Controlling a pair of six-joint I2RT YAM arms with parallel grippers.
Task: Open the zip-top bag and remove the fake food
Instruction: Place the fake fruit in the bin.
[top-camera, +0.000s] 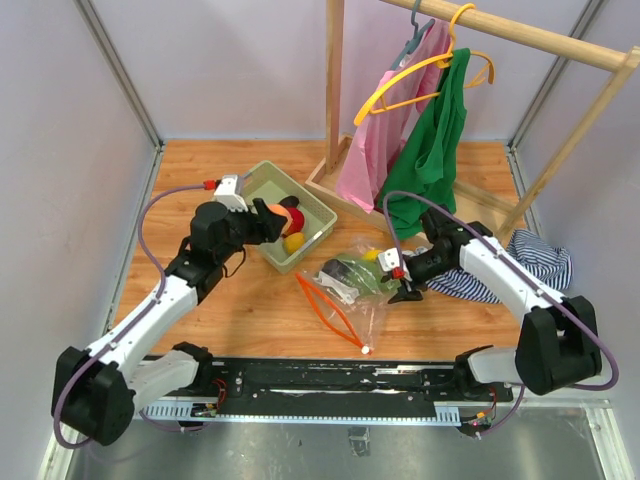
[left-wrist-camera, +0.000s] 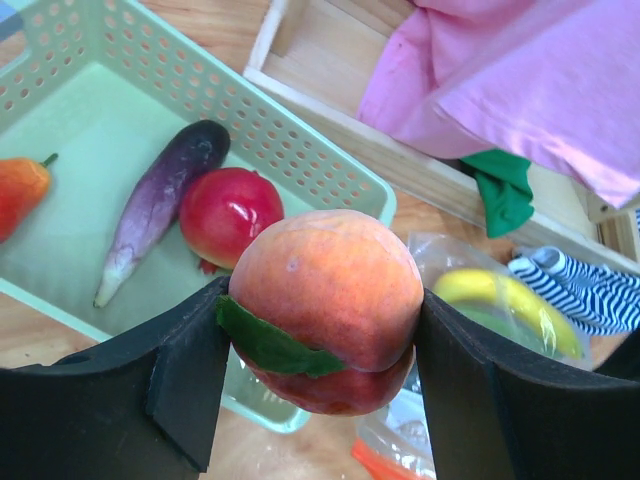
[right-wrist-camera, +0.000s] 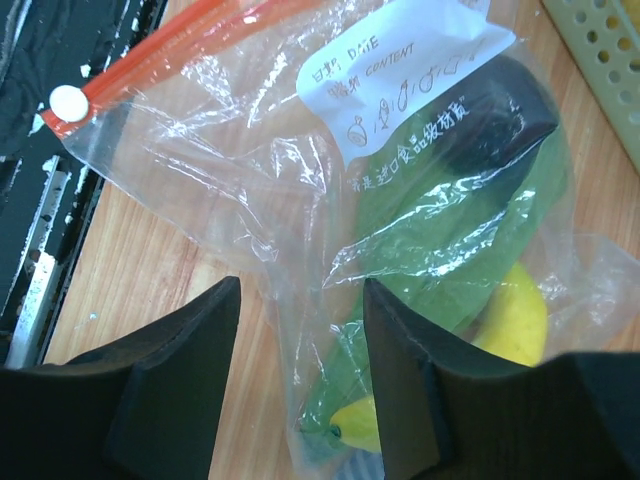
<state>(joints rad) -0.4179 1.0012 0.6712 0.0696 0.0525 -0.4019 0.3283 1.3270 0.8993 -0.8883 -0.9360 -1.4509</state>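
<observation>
My left gripper (left-wrist-camera: 320, 372) is shut on a peach (left-wrist-camera: 325, 285) with a green leaf, held well above the pale green basket (left-wrist-camera: 300, 140). Inside the basket lie a purple eggplant (left-wrist-camera: 160, 205), a red fruit (left-wrist-camera: 228, 215) and an orange-red piece (left-wrist-camera: 18, 192). The zip-top bag (top-camera: 345, 275) lies on the table right of the basket, its orange-red zip strip (right-wrist-camera: 150, 50) open toward the near edge. It still holds a green piece (right-wrist-camera: 450, 230) and yellow banana (right-wrist-camera: 515, 310). My right gripper (right-wrist-camera: 302, 330) is open, its fingers over the bag's side edge.
A wooden clothes rack (top-camera: 330, 185) stands behind the basket with pink (top-camera: 370, 150) and green garments (top-camera: 430, 150) on hangers. A striped cloth (top-camera: 530, 260) lies at the right, under my right arm. A black rail (top-camera: 330, 380) runs along the near edge.
</observation>
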